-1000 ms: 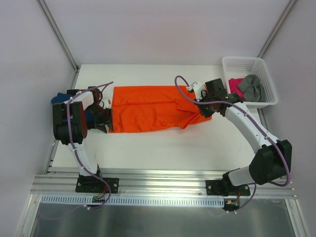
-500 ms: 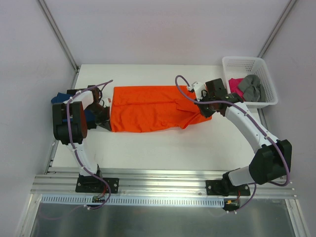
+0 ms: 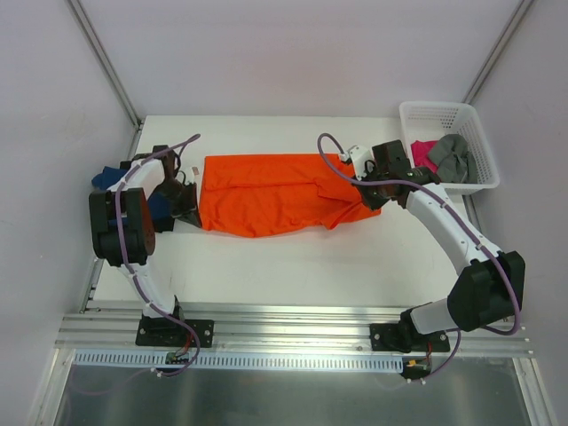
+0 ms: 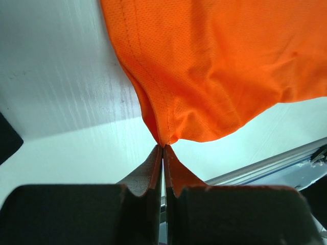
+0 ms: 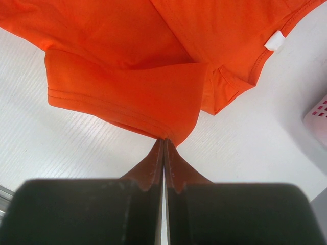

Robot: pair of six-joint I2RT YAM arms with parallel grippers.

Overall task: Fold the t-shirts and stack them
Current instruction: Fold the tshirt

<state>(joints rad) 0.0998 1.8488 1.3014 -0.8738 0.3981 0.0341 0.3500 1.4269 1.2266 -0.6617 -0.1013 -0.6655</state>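
Clamped on orange shirt (image 3: pixel 266 191) hems with left claw (image 4: pixel 162 147) and right claw (image 5: pixel 164 141); could slip under uneven pull.

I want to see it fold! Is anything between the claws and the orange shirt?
Nothing visible. The left claw is shut on a hem corner of the orange shirt, the right claw on its sleeve edge.

The white bench (image 3: pixel 293 266) bears an orange t-shirt (image 3: pixel 266 195) across its middle, a dark blue t-shirt (image 3: pixel 106 175) at left, a basket (image 3: pixel 435 111) far right.
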